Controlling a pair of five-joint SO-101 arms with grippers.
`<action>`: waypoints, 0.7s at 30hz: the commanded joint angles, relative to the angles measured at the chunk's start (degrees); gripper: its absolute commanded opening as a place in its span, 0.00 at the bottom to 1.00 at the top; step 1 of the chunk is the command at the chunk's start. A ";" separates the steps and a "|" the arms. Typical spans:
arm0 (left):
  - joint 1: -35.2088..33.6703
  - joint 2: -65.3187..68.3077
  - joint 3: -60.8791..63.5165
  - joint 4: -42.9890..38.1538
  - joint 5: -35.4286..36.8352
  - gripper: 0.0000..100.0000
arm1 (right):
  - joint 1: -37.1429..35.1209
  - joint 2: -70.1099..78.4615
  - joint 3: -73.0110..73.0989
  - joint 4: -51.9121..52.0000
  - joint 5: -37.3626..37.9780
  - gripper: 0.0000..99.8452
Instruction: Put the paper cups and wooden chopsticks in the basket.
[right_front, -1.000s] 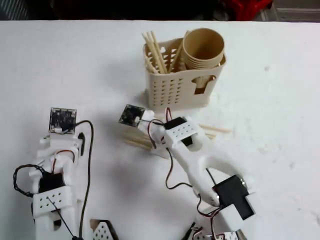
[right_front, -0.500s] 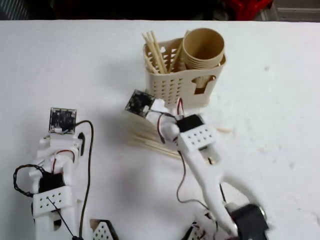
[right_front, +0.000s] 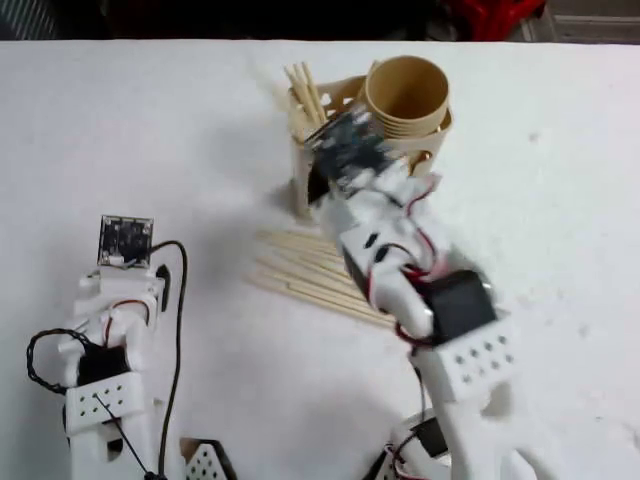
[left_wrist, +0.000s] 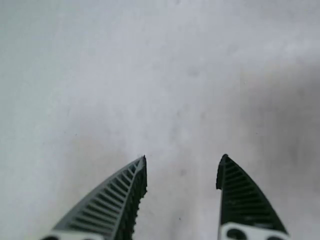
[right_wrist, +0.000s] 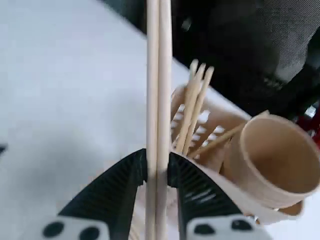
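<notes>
A cream perforated basket (right_front: 300, 175) stands at the table's far middle, holding stacked paper cups (right_front: 407, 95) and several upright chopsticks (right_front: 303, 90). More wooden chopsticks (right_front: 305, 272) lie loose on the table in front of it. The right arm is raised beside the basket's front. Its gripper (right_wrist: 157, 167) is shut on a pair of chopsticks (right_wrist: 158, 75) that stand up between the fingers, with the basket (right_wrist: 210, 125) and cups (right_wrist: 272, 157) just beyond. My left gripper (left_wrist: 182, 170) is open over bare table, holding nothing; that arm (right_front: 110, 330) rests at the near left.
The white table (right_front: 150, 130) stretches wide to the left and right of the basket. A dark background with a red object (right_front: 495, 15) lies beyond the far edge. Cables trail from both arms near the front.
The right arm has lifted from the loose pile on the table and swung up toward the basket, carrying two chopsticks. The left arm has stayed still.
</notes>
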 joint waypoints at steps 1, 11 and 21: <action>0.92 -0.75 -0.53 -1.41 -0.53 0.23 | 0.57 -0.48 -14.95 -5.32 -7.03 0.02; 0.92 -0.75 -0.44 -1.41 -0.53 0.23 | 0.66 15.08 -17.85 -36.88 -9.05 0.02; 0.92 -0.75 -0.44 -1.41 -0.53 0.23 | 4.70 15.16 1.23 -55.52 -8.88 0.02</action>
